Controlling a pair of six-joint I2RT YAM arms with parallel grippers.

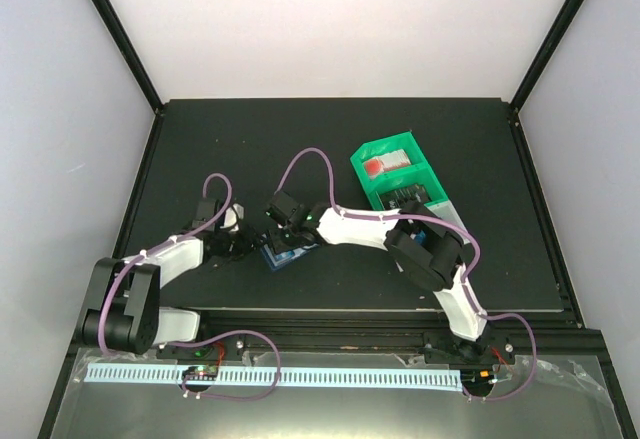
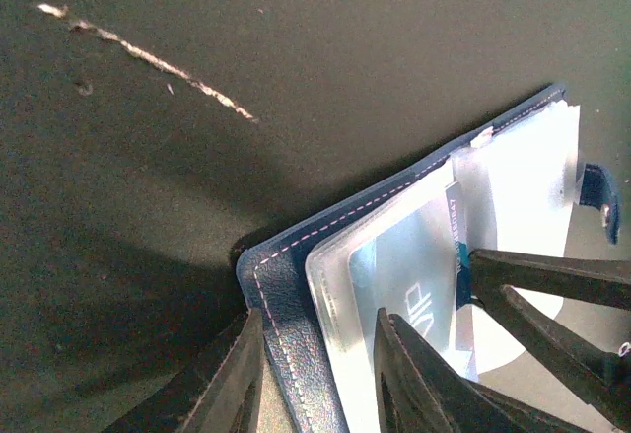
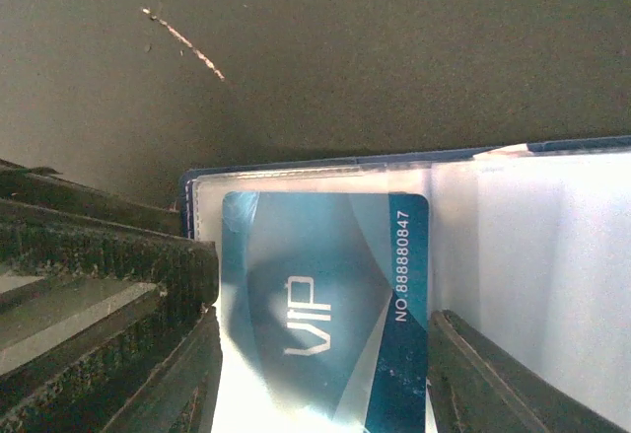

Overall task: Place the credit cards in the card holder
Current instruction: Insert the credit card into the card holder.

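Table [image 1: 250, 129] carries one green bin [image 1: 372, 187] right of centre; the left and far parts lie free. One card holder [image 2: 281, 305] lies open at mid-table. Right gripper [image 3: 320, 295] clasps the only visible credit card [image 3: 296, 246], whose top sits under a clear pocket and whose lower end is cut off. Left gripper [image 2: 317, 324] straddles the card holder corner; whether it pinches, I cannot tell.

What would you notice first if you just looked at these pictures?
A shiny blue VIP card sits on the open navy card holder in the middle of the black table, with the left pincer and right pincer crowding round it. Behind, to the right, a bright green bin holds something red.
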